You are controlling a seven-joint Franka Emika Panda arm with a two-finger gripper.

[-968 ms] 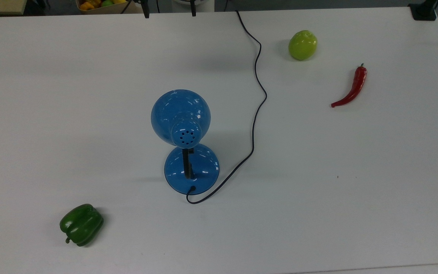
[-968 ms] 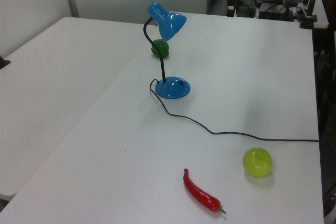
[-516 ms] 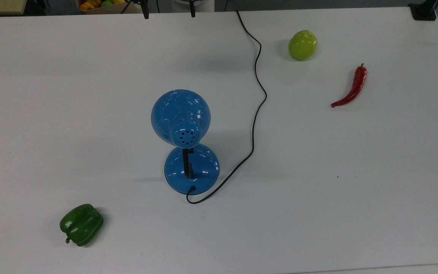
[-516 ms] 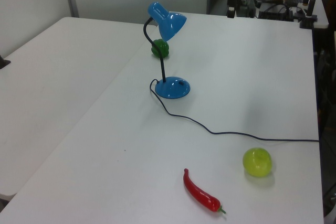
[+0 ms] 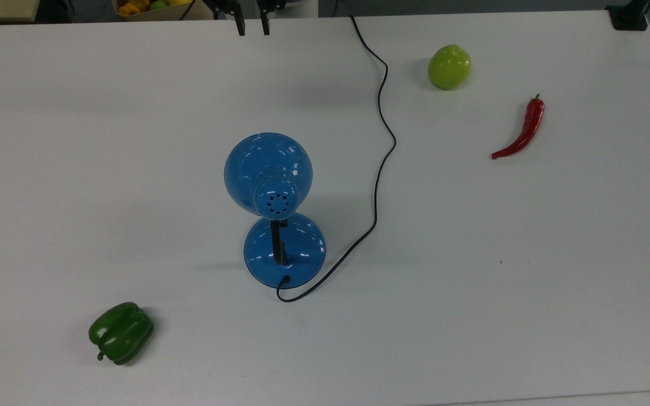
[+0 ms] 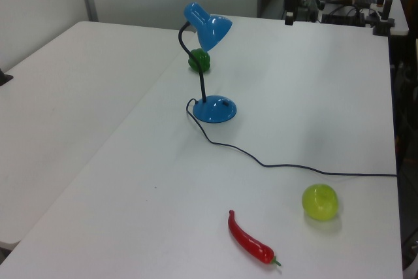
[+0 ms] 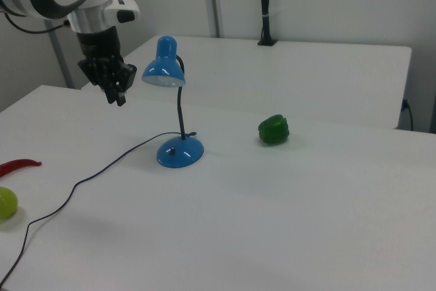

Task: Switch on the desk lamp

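- White worktop [image 5: 528,254] fills the top view. We find the desk lamp [image 5: 271,186] near its middle, its cord [image 5: 378,169] running to the far edge. The end effector [image 5: 250,25] sits at the top view's upper edge, fingers slightly parted, holding nothing, well apart from the lamp.
- Left view: the lamp [image 6: 209,63] stands upright, a dark switch on its base [image 6: 215,109]. A green pepper [image 6: 199,61] lies beyond it; a red chilli [image 6: 251,240] and a lime-green fruit [image 6: 320,202] lie nearer.
- Right view: the end effector [image 7: 114,90] hangs beside the shade [image 7: 163,69], not touching. We see no glow there, so we judge the lamp unlit; reaching and pressing the switch remain.
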